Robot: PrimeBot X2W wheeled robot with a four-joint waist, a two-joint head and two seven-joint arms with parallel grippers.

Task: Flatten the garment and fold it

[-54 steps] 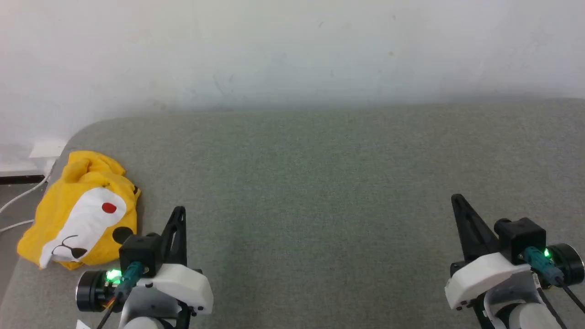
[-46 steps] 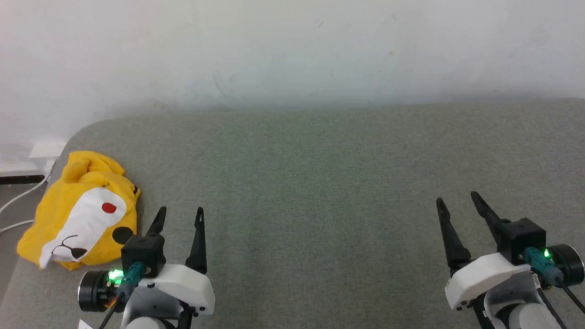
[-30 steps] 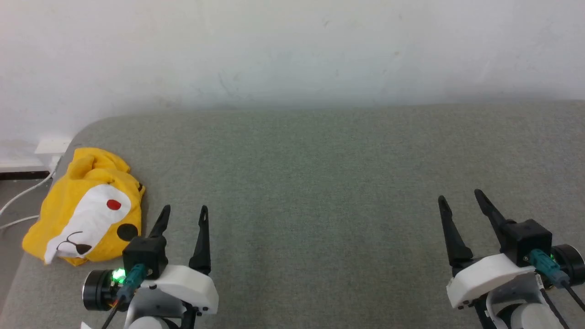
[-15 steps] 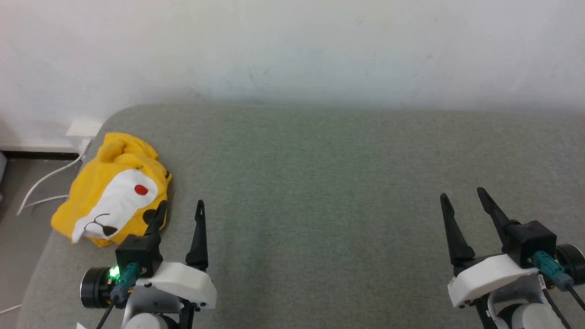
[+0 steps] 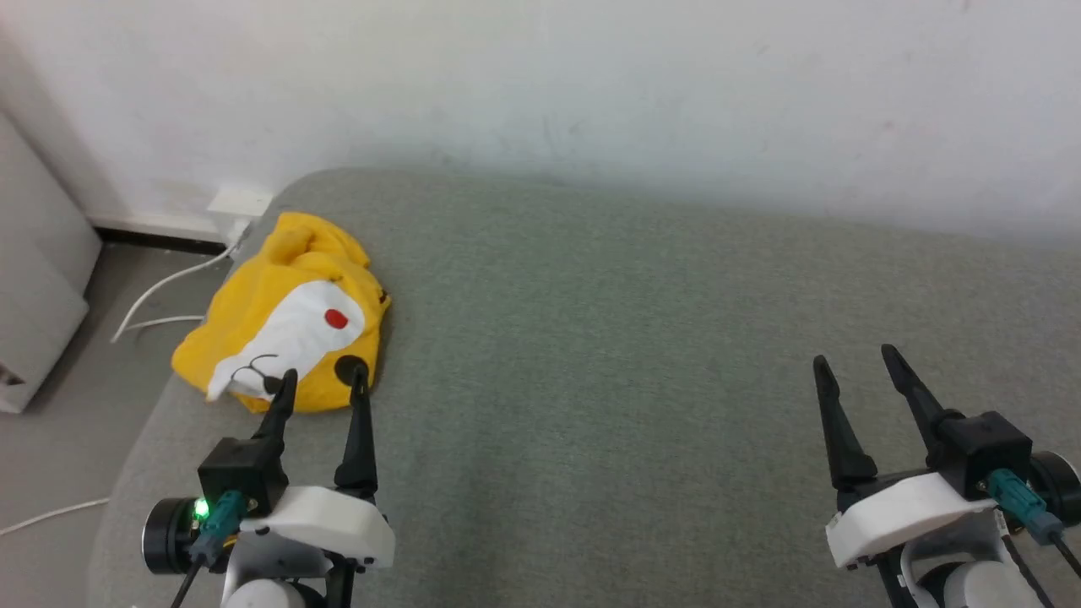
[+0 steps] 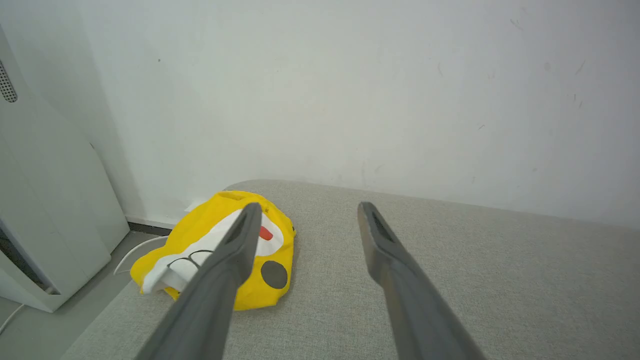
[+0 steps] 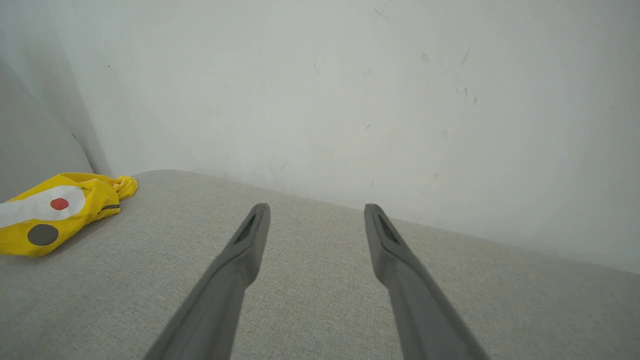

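Lying crumpled near the far left corner of the grey cushion (image 5: 608, 355), the garment (image 5: 283, 333) shows its white patch, red dot and black spot upward. The left gripper (image 5: 325, 372) hovers just short of it, jaws spread and empty. Well apart from it, the right gripper (image 5: 853, 355) is also spread wide, holding nothing.

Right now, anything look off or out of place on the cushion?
Only the yellow T-shirt: it sits bunched in a crumpled heap at the grey cushion's far left corner, close to the edge, not spread out. Both the left gripper and right gripper are open and hold nothing.
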